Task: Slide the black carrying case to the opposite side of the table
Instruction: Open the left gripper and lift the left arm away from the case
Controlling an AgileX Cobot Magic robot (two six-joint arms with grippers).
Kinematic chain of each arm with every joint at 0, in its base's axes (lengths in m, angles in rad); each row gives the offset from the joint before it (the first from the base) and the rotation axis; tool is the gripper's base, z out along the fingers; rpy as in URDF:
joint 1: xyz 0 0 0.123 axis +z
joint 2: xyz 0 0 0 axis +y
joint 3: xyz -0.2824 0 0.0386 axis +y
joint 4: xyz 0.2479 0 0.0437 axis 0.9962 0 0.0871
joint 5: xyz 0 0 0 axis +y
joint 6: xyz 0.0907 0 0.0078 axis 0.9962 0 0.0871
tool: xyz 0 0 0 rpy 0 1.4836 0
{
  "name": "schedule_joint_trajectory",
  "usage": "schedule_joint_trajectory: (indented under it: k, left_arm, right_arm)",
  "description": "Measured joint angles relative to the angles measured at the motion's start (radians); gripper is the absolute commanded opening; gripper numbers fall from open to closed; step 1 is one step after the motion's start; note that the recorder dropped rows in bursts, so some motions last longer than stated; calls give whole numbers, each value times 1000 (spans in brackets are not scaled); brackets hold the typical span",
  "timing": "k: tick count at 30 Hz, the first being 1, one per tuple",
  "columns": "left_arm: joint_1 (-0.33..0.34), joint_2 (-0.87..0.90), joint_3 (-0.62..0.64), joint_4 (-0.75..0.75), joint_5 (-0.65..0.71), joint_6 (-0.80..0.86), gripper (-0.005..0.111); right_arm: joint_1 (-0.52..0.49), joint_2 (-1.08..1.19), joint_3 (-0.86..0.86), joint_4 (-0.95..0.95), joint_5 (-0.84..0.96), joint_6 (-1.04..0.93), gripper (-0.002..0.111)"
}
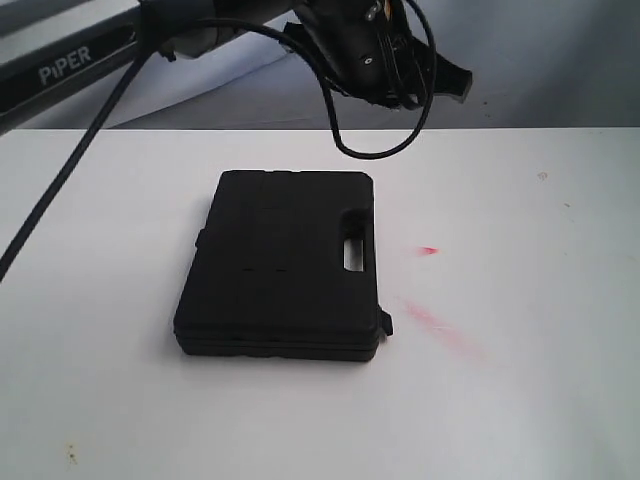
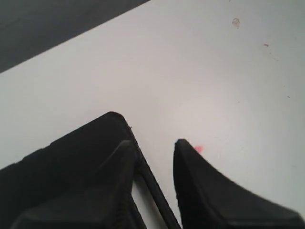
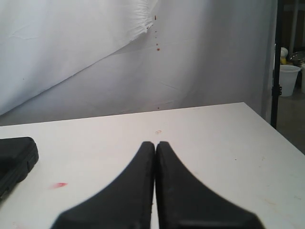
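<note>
The black carrying case (image 1: 280, 265) lies flat near the middle of the white table (image 1: 530, 200), its handle cut-out facing right. My left gripper (image 1: 440, 80) hangs above the table's far edge, behind the case, and touches nothing. In the left wrist view it (image 2: 153, 143) stands open, with one finger over the case's corner (image 2: 71, 162) and the other over bare table. My right gripper (image 3: 156, 143) is shut and empty, high over the table to the right of the case (image 3: 14, 157). It is outside the exterior view.
Pink-red smears (image 1: 430, 250) (image 1: 440, 325) mark the tabletop right of the case. A black cable (image 1: 380, 150) loops down from the left arm (image 1: 70, 55). A white cloth backdrop (image 3: 95, 57) hangs behind the table. A white bucket (image 3: 290, 78) stands beyond the table's right edge.
</note>
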Motion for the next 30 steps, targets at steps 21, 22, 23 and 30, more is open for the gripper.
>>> schedule_joint_trajectory:
  k: [21, 22, 23, 30]
  left_arm:
    - [-9, -446, 668, -15, -579, 178, 29]
    - [-9, -468, 700, -15, -588, 178, 29]
    - [-9, -495, 733, -15, -600, 179, 29]
    - [-9, -709, 946, -19, -624, 175, 29]
  right_arm:
    - [0, 0, 0, 0, 0, 0, 0]
    - [0, 0, 0, 0, 0, 0, 0]
    - [0, 0, 0, 0, 0, 0, 0]
    - [0, 0, 0, 0, 0, 0, 0]
